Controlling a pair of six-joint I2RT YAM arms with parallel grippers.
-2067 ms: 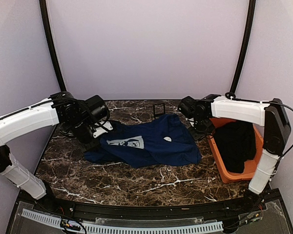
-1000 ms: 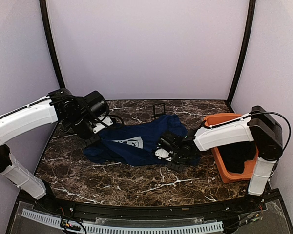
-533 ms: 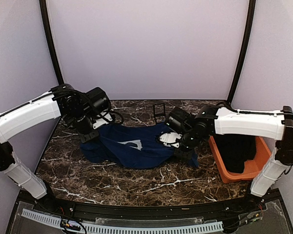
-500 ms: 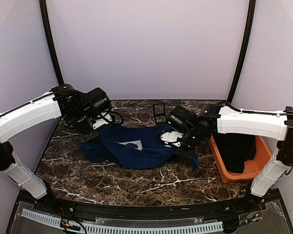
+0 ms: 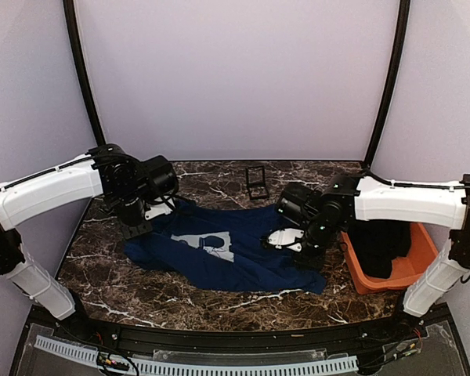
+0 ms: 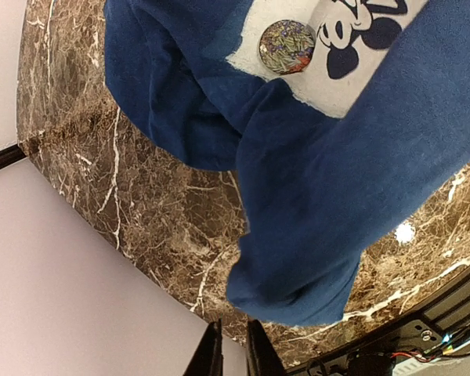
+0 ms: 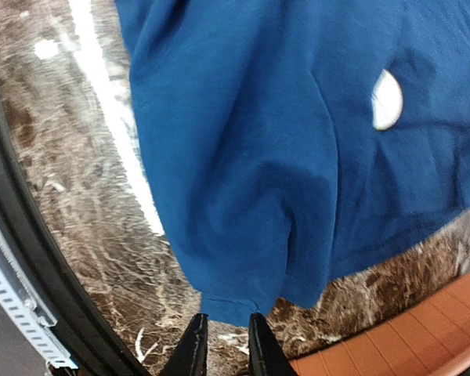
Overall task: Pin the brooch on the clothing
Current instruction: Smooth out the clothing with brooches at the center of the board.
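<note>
Navy T-shirt [image 5: 247, 262] lying spread on tabletop [image 5: 180, 294], brooch [image 6: 287, 46] resting face-up on its white print; left fingers [image 6: 211, 356] and right fingers [image 7: 192, 348] standing slightly parted, gripping nothing

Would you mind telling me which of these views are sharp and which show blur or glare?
Left wrist view: sharp, brooch on the T-shirt print crisp, one glare spot on the marble table. Right wrist view: blurred, worst on the marble at left. Top view: evenly lit, slightly soft.
</note>
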